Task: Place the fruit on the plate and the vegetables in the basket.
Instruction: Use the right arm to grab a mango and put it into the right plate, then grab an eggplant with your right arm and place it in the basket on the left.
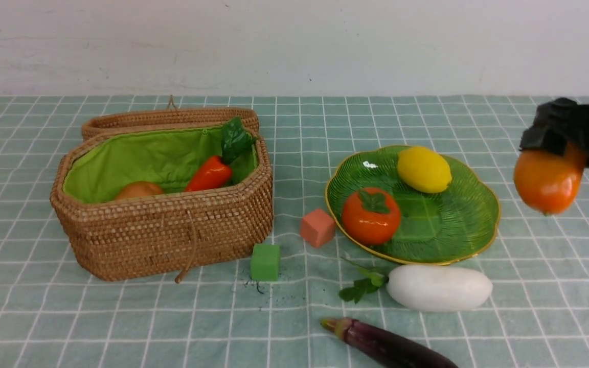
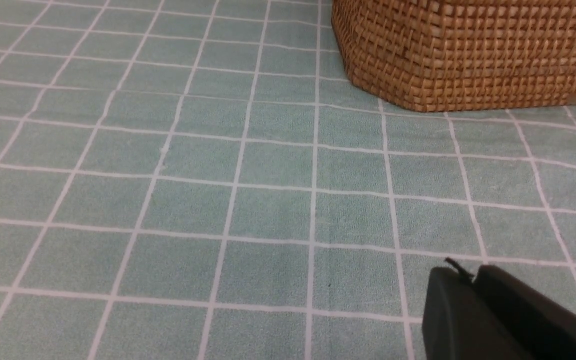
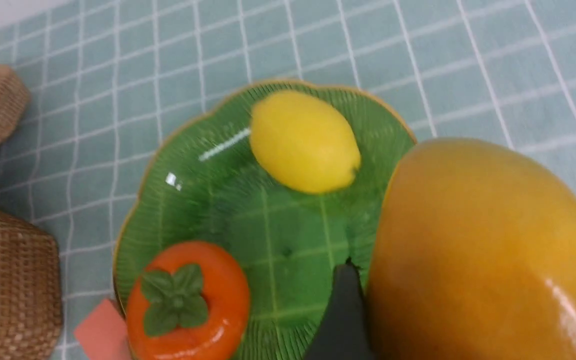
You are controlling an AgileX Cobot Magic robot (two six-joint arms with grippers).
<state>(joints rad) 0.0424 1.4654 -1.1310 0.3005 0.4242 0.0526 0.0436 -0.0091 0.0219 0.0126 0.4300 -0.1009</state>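
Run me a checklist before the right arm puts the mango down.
1. Mango held by the right gripper: ok, gripped and off the table.
2. Mango over the plate: not ok, the front view shows it to the right of the dish.
3. Bare room on the plate: ok, beside the lemon and persimmon.
4. Left gripper away from the plate: ok, it is absent from the front view.
5. Grip firm enough not to slip: cannot tell.
6. All vegetables in the basket: not ok, radish and eggplant lie outside.
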